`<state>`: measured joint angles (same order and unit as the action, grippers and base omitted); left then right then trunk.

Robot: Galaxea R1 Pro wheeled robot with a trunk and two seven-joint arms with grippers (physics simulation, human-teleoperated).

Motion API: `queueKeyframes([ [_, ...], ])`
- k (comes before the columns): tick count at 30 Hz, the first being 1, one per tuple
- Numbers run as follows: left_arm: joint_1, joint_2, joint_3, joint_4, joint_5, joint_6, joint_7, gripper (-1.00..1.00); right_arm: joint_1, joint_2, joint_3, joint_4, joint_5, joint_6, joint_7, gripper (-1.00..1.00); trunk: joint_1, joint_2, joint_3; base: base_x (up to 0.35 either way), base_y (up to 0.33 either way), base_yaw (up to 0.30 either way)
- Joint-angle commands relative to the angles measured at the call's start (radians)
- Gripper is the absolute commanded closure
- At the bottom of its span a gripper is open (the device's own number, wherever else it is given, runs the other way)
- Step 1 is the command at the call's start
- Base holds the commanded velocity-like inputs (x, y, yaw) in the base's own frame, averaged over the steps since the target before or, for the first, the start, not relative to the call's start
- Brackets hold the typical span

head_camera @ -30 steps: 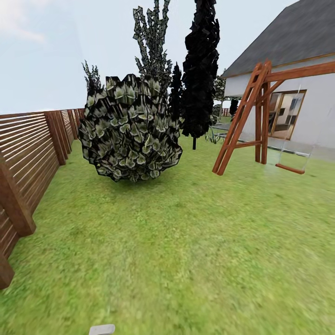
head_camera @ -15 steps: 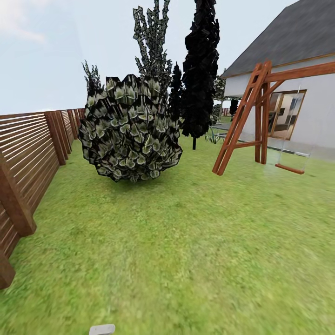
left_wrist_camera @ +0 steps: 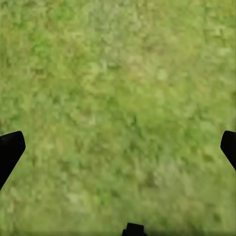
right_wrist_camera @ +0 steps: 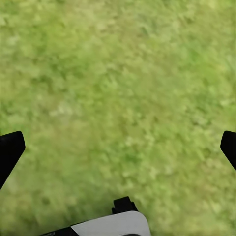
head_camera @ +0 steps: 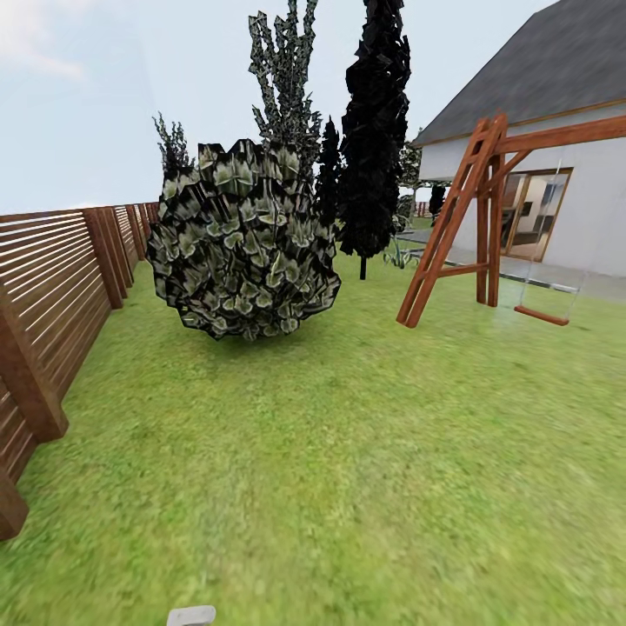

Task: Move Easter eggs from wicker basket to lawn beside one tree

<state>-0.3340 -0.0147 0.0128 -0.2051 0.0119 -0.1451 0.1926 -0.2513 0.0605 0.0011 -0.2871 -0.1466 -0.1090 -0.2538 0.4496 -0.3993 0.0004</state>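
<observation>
Searching step: both grippers, the left gripper (left_wrist_camera: 118, 147) and right gripper (right_wrist_camera: 118, 147), hang spread wide and empty over the mottled bright green lawn (head_camera: 348, 452); next, finding the basket.

The lawn (head_camera: 348, 452) is showing bright green, mottled with yellowish patches. A round bush (head_camera: 243, 243) is wearing dark green and pale grey mottled leaves, beside a black-leaved tree (head_camera: 376, 130). The slatted fence (head_camera: 61, 278) and swing frame (head_camera: 469, 217) are glowing reddish brown; the house wall (head_camera: 600, 226) is looking white under a grey roof (head_camera: 539, 69).
</observation>
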Motion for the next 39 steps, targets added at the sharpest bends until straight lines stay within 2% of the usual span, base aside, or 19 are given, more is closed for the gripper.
queueKeyframes([
  [1, 0.000, 0.000, 0.001, 0.001, 0.001, -0.004, 0.002, -1.00, 0.000, 0.000, 0.000, 0.001, -0.010, -0.006, -0.001, -1.00, 0.000, -0.001, 0.000, 0.000, 0.000, 0.000],
  [20, 0.000, -0.007, -0.002, 0.001, -0.005, -0.002, 0.002, -1.00, 0.000, 0.001, 0.000, -0.001, -0.011, -0.005, -0.001, -1.00, 0.000, -0.001, 0.000, 0.000, 0.000, 0.000],
  [22, 0.000, -0.006, -0.002, 0.001, -0.006, -0.002, 0.002, -1.00, 0.000, 0.004, 0.000, -0.001, -0.011, -0.005, -0.001, -1.00, 0.000, -0.001, 0.000, 0.000, 0.000, 0.000],
  [26, 0.000, -0.004, -0.002, 0.001, -0.008, -0.002, 0.002, -1.00, 0.000, 0.030, 0.000, -0.001, -0.010, -0.005, 0.000, -1.00, 0.000, -0.001, 0.000, 0.000, 0.000, -0.015],
  [31, 0.000, -0.005, -0.004, 0.001, -0.009, -0.002, 0.002, -1.00, 0.000, 0.041, 0.000, -0.001, -0.010, -0.003, 0.001, -1.00, 0.000, -0.001, 0.000, 0.000, 0.000, -0.192],
  [39, 0.001, -0.004, -0.005, 0.001, -0.009, -0.003, 0.002, -1.00, 0.000, 0.041, 0.000, -0.001, -0.010, -0.002, 0.001, -1.00, 0.000, -0.001, 0.000, 0.000, 0.000, -0.267],
])
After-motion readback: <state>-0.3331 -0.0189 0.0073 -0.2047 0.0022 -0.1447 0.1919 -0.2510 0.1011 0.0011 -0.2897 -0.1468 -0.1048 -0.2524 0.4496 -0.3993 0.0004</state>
